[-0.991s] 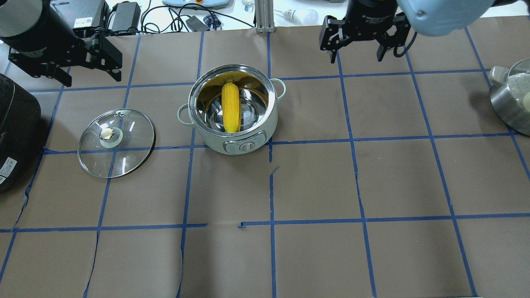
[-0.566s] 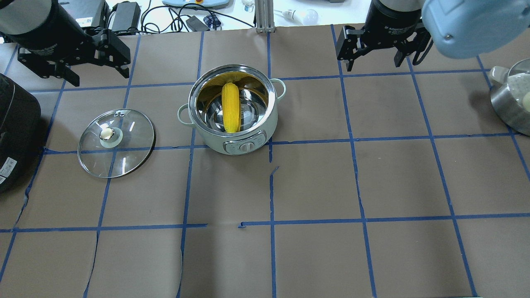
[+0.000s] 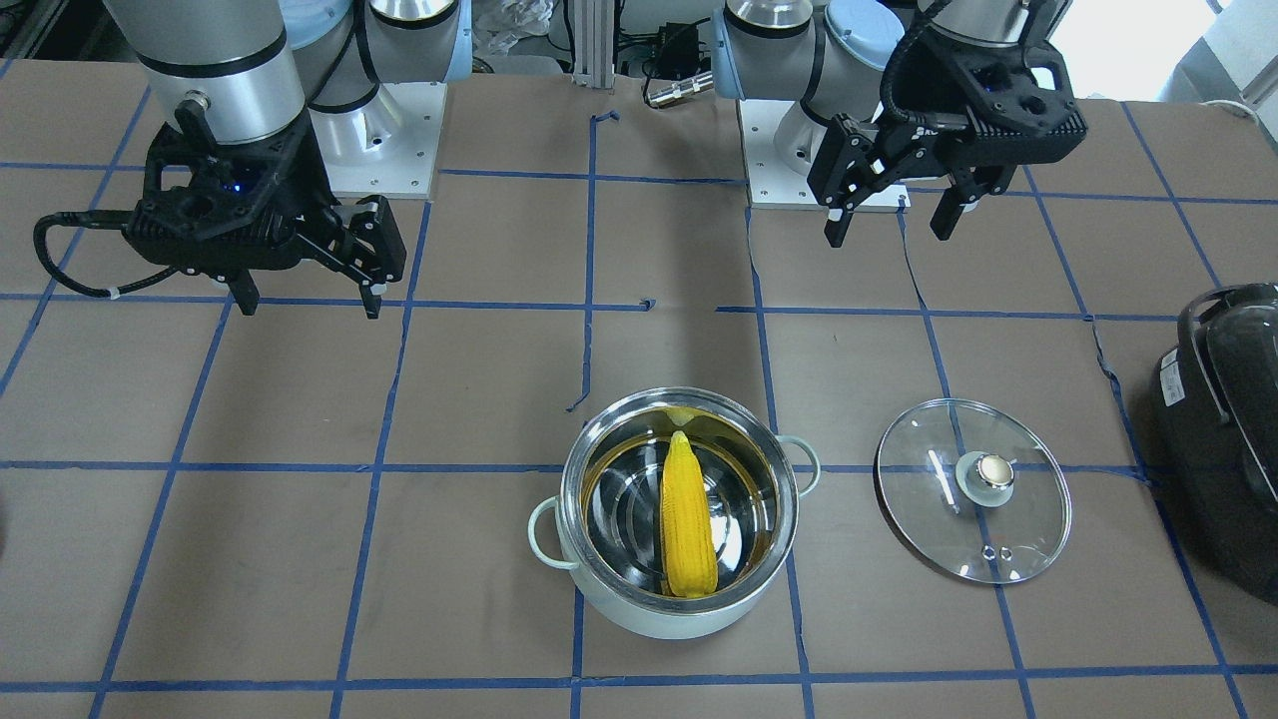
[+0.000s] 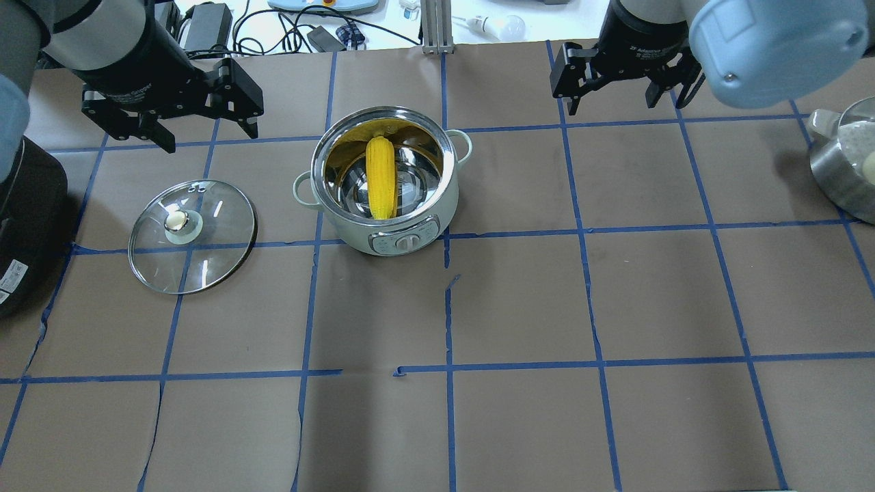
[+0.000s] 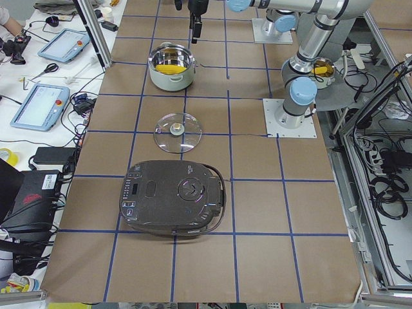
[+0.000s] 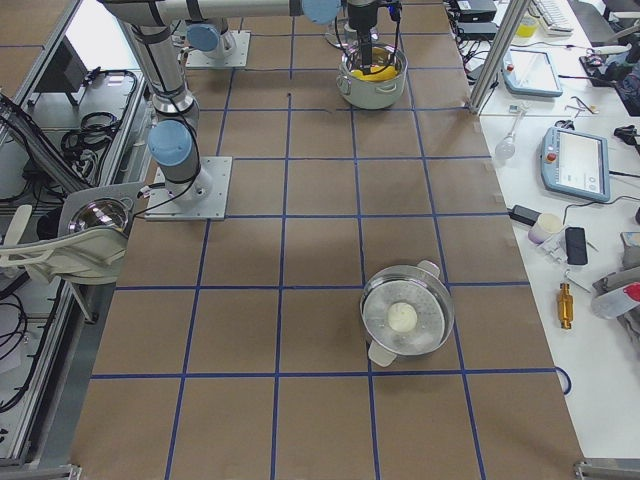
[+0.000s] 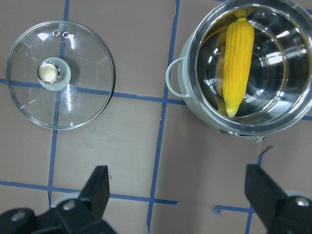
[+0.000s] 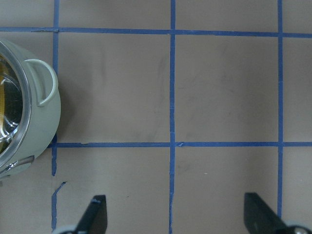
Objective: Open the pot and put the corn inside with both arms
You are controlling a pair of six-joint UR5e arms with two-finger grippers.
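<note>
Tiny lettering, too small to read, in white on right gripper [image 4: 612, 106]; fingers spread, holding nothing. Left gripper [image 4: 210, 140] likewise apart, empty. Inside shiny steel pot [image 4: 410, 242], mint-green outside: ridged yellow corn [image 4: 381, 178], tapered. Beside pot, flat on brown paper: round glass lid [image 4: 205, 232].

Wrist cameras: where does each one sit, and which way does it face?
Left wrist: sits above the left gripper, seen open at the bottom edge; faces straight down at the lid, the pot and the corn inside.
Right wrist: sits above the right gripper, also open; faces straight down at the table beside the pot.
Both views share the pot.
</note>
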